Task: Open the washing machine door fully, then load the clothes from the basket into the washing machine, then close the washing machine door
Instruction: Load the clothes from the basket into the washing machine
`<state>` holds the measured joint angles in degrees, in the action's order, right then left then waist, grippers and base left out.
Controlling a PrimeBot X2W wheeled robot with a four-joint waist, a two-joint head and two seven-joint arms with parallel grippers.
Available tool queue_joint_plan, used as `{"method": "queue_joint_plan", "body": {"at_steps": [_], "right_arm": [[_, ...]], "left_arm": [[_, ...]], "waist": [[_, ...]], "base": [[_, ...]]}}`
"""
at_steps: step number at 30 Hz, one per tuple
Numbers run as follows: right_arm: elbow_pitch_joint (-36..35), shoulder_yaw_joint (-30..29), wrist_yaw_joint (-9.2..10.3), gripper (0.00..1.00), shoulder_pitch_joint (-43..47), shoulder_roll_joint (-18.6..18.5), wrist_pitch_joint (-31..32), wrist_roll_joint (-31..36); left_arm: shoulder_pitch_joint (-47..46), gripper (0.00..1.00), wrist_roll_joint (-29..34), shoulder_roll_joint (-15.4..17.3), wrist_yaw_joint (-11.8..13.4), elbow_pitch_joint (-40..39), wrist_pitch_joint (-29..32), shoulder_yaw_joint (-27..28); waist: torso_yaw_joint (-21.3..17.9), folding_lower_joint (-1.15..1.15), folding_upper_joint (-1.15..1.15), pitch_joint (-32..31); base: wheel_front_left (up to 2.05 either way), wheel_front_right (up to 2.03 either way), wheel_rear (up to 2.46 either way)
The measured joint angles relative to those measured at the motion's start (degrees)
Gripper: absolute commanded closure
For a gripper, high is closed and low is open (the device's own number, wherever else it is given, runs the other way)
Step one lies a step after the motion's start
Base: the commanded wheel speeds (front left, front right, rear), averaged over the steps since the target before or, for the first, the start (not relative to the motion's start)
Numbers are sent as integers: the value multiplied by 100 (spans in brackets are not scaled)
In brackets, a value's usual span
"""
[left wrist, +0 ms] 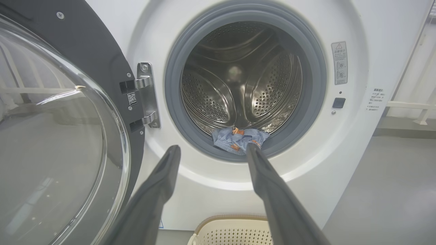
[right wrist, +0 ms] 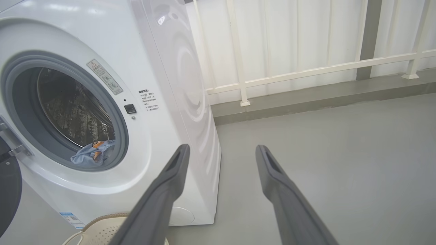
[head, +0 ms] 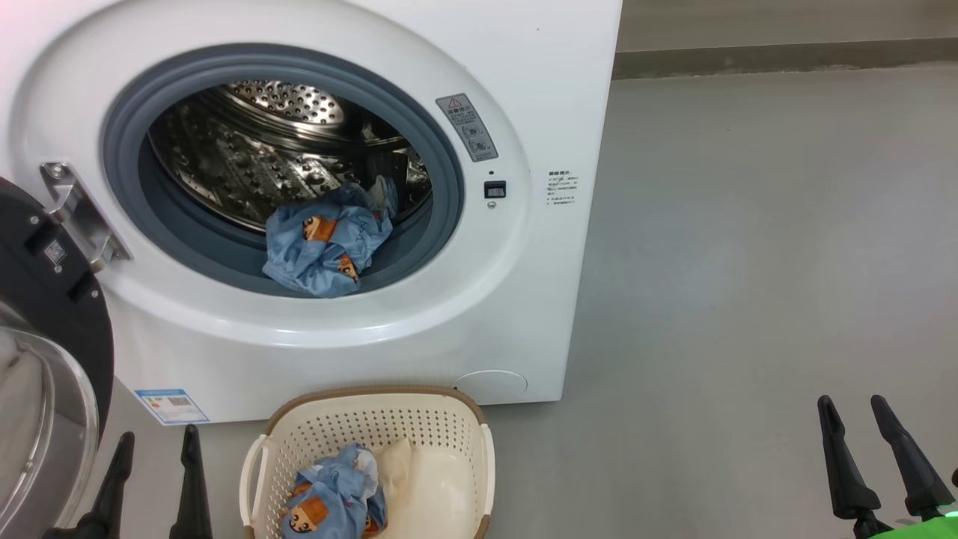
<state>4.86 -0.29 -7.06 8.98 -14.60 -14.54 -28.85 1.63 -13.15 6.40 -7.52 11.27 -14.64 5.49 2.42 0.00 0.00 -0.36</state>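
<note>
Left hand (head: 159,436): low at the lower left of the head view, fingers apart and pointing up toward the machine, holding nothing. In its wrist view the two fingers frame the lower edge of the round opening and touch nothing.

Right hand (head: 850,402): low at the lower right of the head view, fingers apart and empty, over bare floor (head: 748,262) well to the right of the machine.

Basket (head: 374,394): on the floor just in front of the washing machine (head: 539,90), between the two hands and nearer the left one. It holds a crumpled blue bear-print cloth (head: 333,498) at its left side, with a cream cloth (head: 438,479) beside it on the right.

Door (head: 52,299): swung wide open to the left on its metal hinge (head: 78,213), glass bowl bulging toward the robot, just beside the left hand.

Second bear-print cloth (head: 325,247): bunched at the bottom front of the opening, lying over the lip of the grey seal (head: 123,180) and into the steel drum (head: 247,157).

Blue label (head: 171,406): on the machine's lower left front corner.

White railing (right wrist: 306,69): beyond the machine's right side, seen in the right wrist view.
</note>
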Motion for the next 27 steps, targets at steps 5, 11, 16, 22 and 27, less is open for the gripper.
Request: {"method": "queue_joint_plan", "body": {"at_steps": [5, 11, 16, 22, 27], "right_arm": [[-1, 3, 0, 0, 0, 1, 0, 0], [2, 7, 0, 0, -11, 9, 0, 0], [-13, 13, 0, 0, -54, 40, 0, 1], [-16, 24, 0, 0, -409, 77, 0, 5], [9, 98, 0, 0, -728, 103, 0, 18]], "left_arm": [[0, 0, 0, 1, 0, -2, 0, 10], [-13, 0, -132, -2, 0, 51, 0, 12], [-147, 0, -201, -14, 0, 227, 0, -25], [-746, 0, -298, -24, 0, 566, 0, -63], [-1418, 0, -382, 2, 0, 968, 1, -180]], "waist": [[3, 0, 0, 20], [11, 0, 0, 82], [23, 0, 0, 233], [-13, 0, 0, 582], [-61, 0, 0, 946]], "base": [[0, 0, 0], [0, 0, 0], [0, 0, 0], [0, 0, 0], [0, 0, 0]]}}
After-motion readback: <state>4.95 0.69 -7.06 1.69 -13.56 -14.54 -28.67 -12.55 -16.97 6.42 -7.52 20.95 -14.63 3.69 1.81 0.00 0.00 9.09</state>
